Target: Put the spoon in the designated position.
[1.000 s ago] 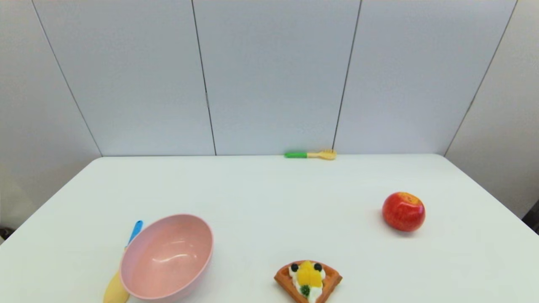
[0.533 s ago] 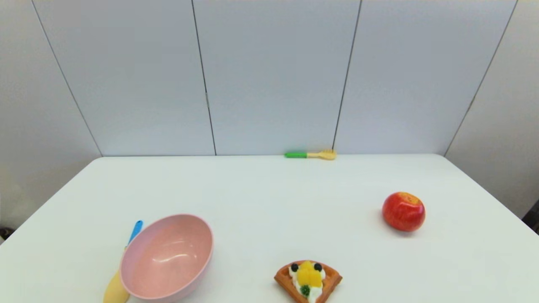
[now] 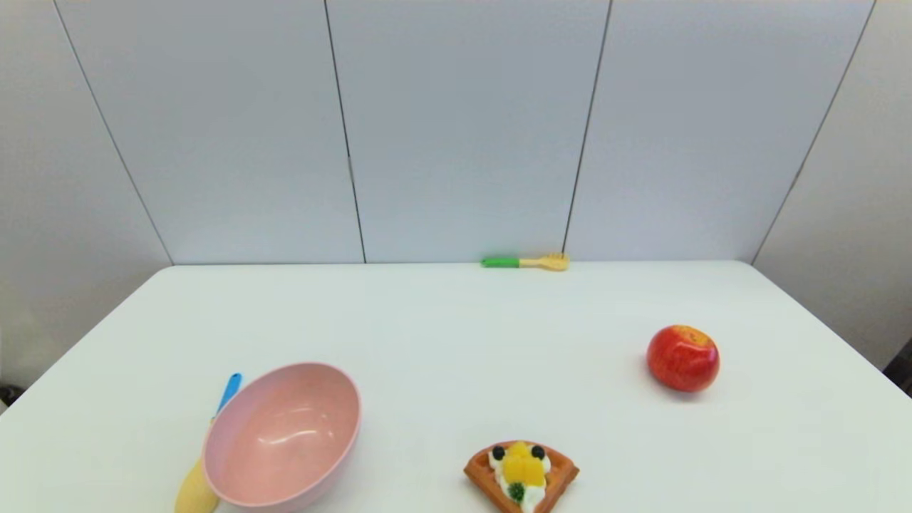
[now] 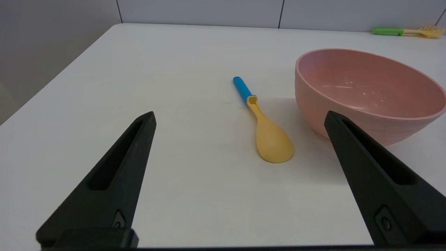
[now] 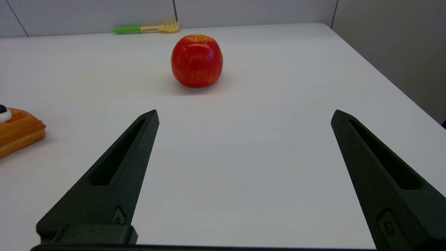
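Observation:
The spoon (image 3: 206,456) has a pale yellow bowl and a blue handle. It lies flat on the white table just left of the pink bowl (image 3: 285,436), which hides part of it in the head view. The left wrist view shows the whole spoon (image 4: 263,123) lying beside the pink bowl (image 4: 366,94). My left gripper (image 4: 240,116) hangs open a short way before the spoon, with nothing between its fingers. My right gripper (image 5: 244,115) is open too, over bare table short of the apple. Neither arm appears in the head view.
A red apple (image 3: 682,358) sits at the right, also in the right wrist view (image 5: 197,60). A waffle slice (image 3: 521,474) with fruit lies near the front edge. A green-handled fork (image 3: 526,262) rests against the back wall.

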Available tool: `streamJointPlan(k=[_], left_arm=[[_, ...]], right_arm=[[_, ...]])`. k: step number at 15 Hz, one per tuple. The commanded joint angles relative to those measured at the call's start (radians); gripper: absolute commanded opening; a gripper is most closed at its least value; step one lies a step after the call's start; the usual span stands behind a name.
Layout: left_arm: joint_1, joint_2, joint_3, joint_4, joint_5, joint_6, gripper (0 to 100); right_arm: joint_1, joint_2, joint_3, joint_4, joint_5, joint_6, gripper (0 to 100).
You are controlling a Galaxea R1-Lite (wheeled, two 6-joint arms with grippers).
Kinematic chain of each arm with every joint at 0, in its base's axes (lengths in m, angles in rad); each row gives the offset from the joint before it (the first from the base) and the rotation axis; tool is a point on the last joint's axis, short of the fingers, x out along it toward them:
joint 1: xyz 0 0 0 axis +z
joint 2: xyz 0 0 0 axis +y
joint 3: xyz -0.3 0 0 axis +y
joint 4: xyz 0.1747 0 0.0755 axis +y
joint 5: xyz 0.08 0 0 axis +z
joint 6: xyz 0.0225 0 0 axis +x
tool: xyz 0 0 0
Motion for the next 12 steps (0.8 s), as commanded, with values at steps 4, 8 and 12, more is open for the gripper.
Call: streamJointPlan(k=[4,8,12], left_arm=[[0.0,0.002,0.002,0.0,0.0,0.0,100],[0.0,0.002,0.002,0.0,0.0,0.001,100],[0.0,0.002,0.002,0.0,0.0,0.0,100]], right_arm=[[0.0,0.001,0.0,0.0,0.0,0.001,100],[0.0,0.001,0.0,-0.001,0.0,0.0,100],[0.0,0.001,0.0,0.0,0.0,0.001,100]])
